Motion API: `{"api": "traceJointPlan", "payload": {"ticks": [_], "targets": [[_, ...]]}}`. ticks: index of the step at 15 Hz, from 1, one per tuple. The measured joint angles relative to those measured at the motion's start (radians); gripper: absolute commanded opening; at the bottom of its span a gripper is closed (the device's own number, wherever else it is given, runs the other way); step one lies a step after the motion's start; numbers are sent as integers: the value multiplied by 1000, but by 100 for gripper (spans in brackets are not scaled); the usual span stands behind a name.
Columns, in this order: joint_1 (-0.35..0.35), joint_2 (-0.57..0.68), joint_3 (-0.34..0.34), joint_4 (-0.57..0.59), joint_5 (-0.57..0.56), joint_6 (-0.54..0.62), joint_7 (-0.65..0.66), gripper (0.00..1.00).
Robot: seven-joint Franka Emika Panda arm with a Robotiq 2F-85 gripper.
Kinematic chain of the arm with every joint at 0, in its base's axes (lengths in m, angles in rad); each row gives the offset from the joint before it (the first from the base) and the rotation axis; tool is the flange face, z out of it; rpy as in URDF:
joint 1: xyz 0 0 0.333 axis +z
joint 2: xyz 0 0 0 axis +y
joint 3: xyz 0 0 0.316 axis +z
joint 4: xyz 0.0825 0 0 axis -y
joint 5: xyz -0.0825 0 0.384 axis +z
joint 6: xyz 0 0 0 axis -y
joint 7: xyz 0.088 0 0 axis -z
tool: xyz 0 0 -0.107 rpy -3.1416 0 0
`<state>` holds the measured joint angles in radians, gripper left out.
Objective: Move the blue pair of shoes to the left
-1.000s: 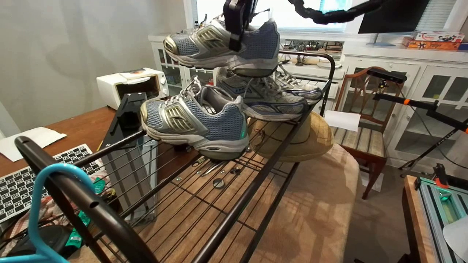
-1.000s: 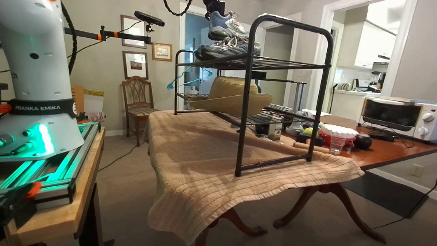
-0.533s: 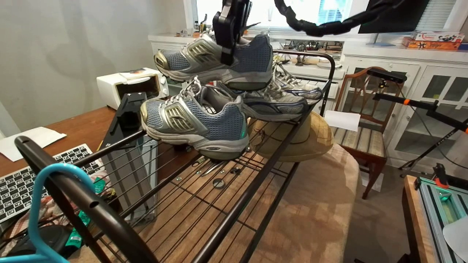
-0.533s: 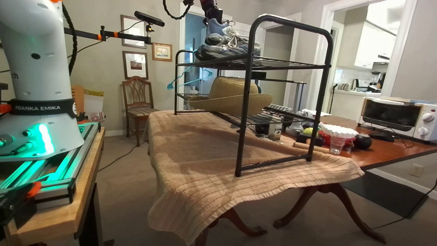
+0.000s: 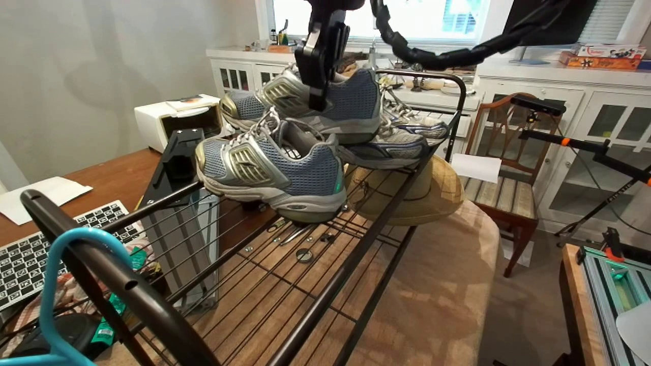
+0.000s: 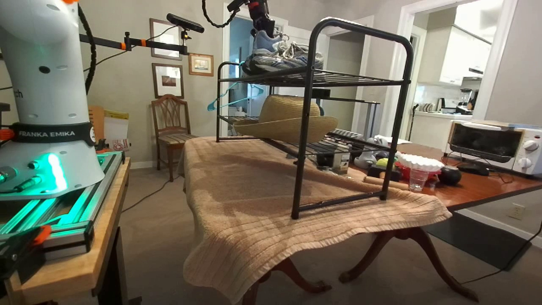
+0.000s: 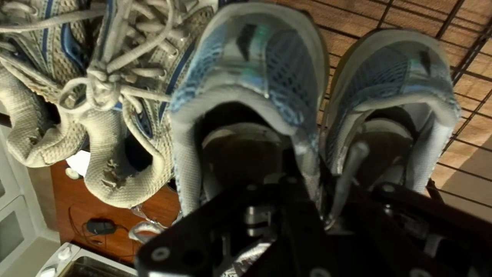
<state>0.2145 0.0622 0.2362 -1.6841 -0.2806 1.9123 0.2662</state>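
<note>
The hand (image 5: 324, 91) pinches one blue shoe (image 5: 287, 96) by its side wall, apparently above the rack (image 5: 152, 307), where its mate (image 5: 269, 173) stands just beside, towards the end edge bearing the hanger (image 5: 48, 290). Their long axes look near parallel; lowering should keep that.

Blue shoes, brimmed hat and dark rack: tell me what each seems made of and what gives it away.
Blue shoes: mesh uppers, likely synthetic, with shiny silver overlays; tiny holes show.
Brimmed hat: probably woven straw, matte; fine braided rows run round it.
Dark rack: likely painted metal, satin; thin wires and highlights along its tubes.
</note>
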Motion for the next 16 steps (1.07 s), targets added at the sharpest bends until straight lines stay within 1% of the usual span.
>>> {"api": "traceJointPlan", "payload": {"ticks": [9, 16], "targets": [[0, 14, -2, -9, 21, 2, -10, 3], [4, 15, -2, -46, 34, 2, -17, 3]]}}
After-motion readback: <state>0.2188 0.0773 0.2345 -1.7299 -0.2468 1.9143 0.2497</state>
